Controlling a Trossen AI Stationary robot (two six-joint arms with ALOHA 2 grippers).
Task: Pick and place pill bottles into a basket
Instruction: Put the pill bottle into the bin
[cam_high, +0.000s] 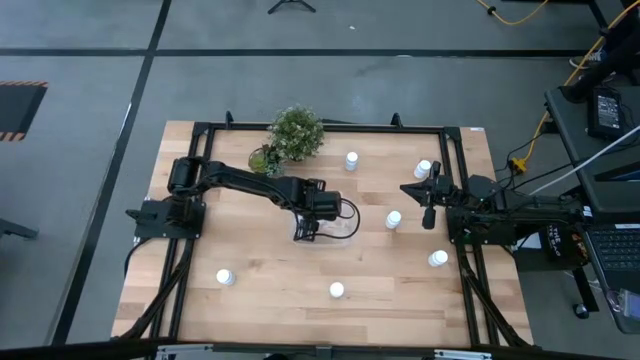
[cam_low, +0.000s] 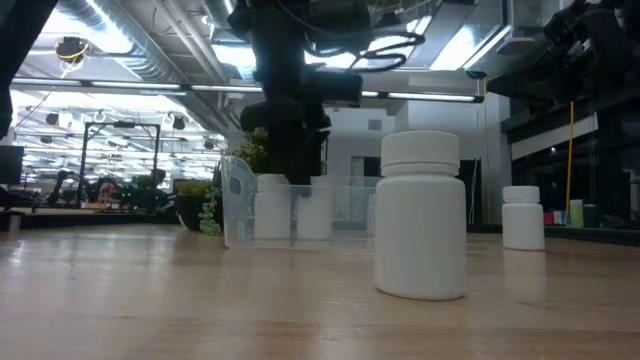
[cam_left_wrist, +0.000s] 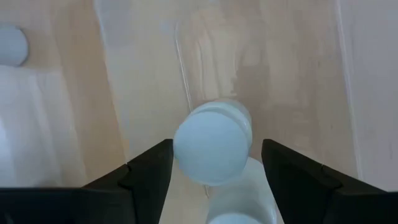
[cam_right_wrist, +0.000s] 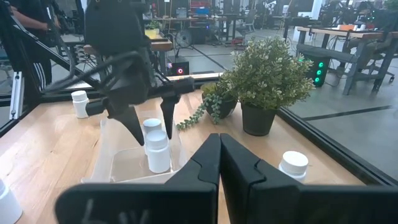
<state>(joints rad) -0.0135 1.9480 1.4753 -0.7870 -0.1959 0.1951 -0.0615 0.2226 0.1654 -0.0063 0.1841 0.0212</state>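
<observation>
Near the middle of the surface (cam_high: 250, 250), the clear basket (cam_high: 335, 228) sits with two pill bottles standing inside it, one (cam_right_wrist: 151, 128) behind the other (cam_right_wrist: 158, 152) as the right wrist view shows them. Directly over the basket's left end hangs the left hand (cam_high: 308, 226), its fingers (cam_left_wrist: 149, 171) spread apart and released, with the white cap of a bottle (cam_left_wrist: 208, 149) standing free in the gap between them, touched by neither finger. In the low view the same two bottles show through the basket's clear wall (cam_low: 300, 210) beneath the dark arm.

Six more pill bottles stand loose on the surface, well apart from each other: one (cam_high: 351, 160) beyond the basket near the plant, one (cam_high: 423, 169) by the far right corner, one (cam_high: 394, 219) just right of the basket, one (cam_high: 438, 259) at the right edge, one (cam_high: 337, 290) toward the near edge, and one (cam_high: 225, 277) toward the near left.

A potted green plant (cam_high: 295, 133) stands at the far edge, with a smaller trailing plant (cam_high: 264, 158) beside it.

At the right side the right hand (cam_high: 428, 200) waits, its fingers (cam_right_wrist: 214, 162) clenched together on nothing, close to the bottle just right of the basket.
</observation>
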